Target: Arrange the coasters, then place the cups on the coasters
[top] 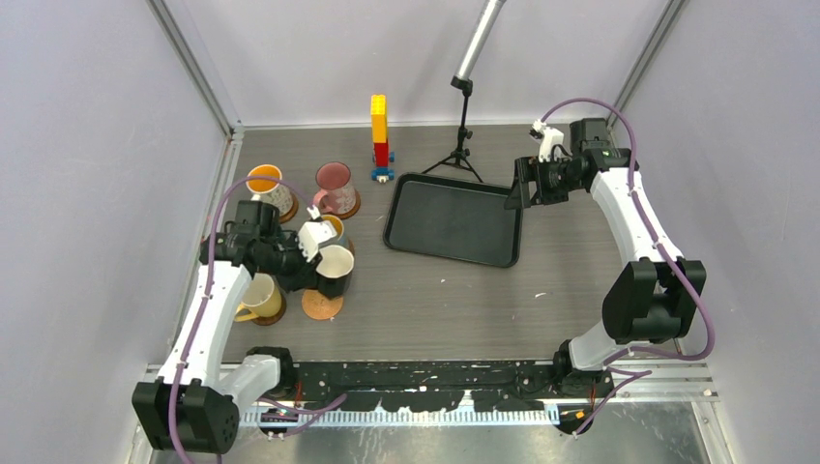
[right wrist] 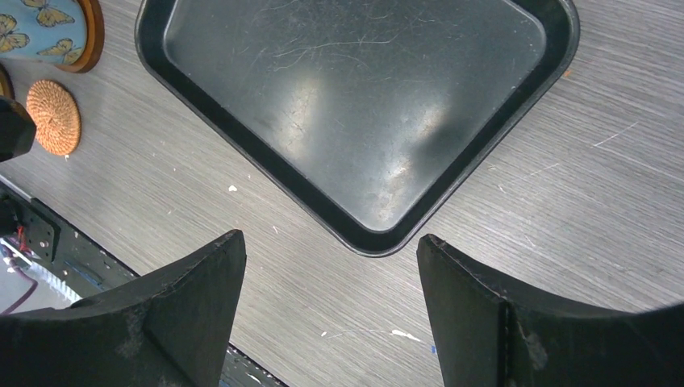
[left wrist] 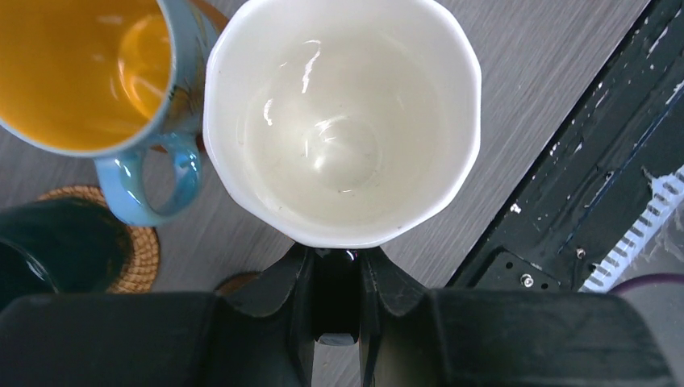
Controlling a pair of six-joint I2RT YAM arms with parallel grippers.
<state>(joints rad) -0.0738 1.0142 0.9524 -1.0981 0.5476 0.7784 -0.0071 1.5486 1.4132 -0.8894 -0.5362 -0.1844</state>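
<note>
My left gripper (left wrist: 337,254) is shut on the dark handle of a white cup (left wrist: 343,121), held beside the blue cup (left wrist: 89,72) with the orange inside. In the top view the left gripper (top: 314,263) and white cup (top: 336,261) sit just behind a bare tan coaster (top: 322,305). A dark teal cup (left wrist: 44,254) stands on a woven coaster (left wrist: 139,250). The pink cup (top: 336,184), the patterned cup (top: 268,188) and the cream-yellow cup (top: 259,298) each stand on a coaster. My right gripper (right wrist: 331,242) is open and holds nothing; it hovers by the tray's corner.
A black tray (top: 454,242) lies mid-table, under my right gripper (top: 522,188). A yellow-red-blue brick tower (top: 379,135) and a small tripod (top: 462,145) stand at the back. The black rail (left wrist: 581,185) at the table's near edge lies in front of the white cup.
</note>
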